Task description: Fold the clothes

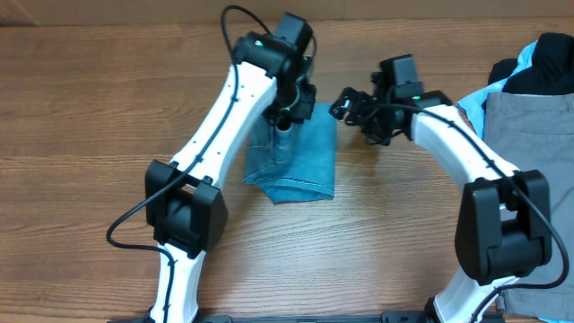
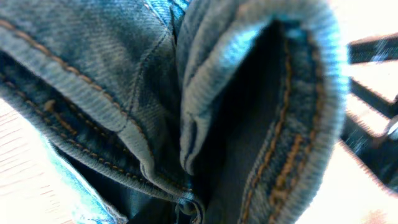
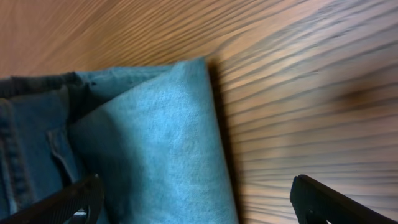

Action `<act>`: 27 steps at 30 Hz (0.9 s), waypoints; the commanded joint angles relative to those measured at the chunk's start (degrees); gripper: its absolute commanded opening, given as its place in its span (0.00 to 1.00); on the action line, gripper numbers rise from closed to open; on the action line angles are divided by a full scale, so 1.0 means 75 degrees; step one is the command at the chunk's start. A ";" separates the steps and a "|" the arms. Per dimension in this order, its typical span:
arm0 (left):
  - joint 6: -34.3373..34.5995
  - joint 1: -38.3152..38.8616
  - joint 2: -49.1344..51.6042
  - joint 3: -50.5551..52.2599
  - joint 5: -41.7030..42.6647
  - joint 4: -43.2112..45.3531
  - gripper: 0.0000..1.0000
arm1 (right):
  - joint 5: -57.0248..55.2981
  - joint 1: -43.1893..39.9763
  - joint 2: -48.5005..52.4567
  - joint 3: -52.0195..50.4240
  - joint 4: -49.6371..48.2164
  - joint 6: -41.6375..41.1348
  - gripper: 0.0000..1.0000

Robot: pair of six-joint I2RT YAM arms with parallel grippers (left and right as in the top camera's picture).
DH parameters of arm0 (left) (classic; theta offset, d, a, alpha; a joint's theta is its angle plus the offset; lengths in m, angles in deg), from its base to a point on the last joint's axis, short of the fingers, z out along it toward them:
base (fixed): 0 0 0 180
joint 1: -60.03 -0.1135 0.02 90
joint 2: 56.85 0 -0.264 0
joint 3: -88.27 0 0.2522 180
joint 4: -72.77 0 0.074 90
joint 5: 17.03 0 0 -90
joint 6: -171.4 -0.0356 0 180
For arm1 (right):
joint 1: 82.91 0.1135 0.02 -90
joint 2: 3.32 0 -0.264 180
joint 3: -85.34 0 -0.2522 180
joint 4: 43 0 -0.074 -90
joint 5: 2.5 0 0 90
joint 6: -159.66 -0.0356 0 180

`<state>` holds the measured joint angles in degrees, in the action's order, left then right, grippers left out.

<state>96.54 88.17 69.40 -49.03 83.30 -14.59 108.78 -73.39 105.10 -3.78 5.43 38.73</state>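
L gripper [image 1: 285, 115] is well above table, holding up jeans' far-left part. Wrist cam is all denim, w/ waistband and seam folds right at the lens, bunched up at the pinch, fingers mostly buried. Jeans = compact folded bundle, part lifted off table [image 1: 90, 108]. R gripper [image 1: 348, 103] is just off the jeans' far-right corner, fingers [image 3: 68, 199] spread wide, nothing between them. Other clothes [image 1: 529, 81] (grey, black, pale blue) heaped well right of jeans.

Handling est: denim is thick, floppy but takes a crease, not slippery, not fragile, heavyish. Bulky seams mean the stack may spring open. Best grab IMO: pinch thru all layers at a folded edge or corner, not one loose ply.
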 commanded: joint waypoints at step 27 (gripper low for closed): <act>-0.0277 -0.1256 -0.0988 -0.1320 -0.0114 -0.1029 1.00 | 0.2751 -0.2346 -0.1440 0.0784 0.1699 0.1160 1.00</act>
<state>94.46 85.46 69.07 -56.36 89.60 -19.70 120.63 -91.88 95.94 0.75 18.96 46.46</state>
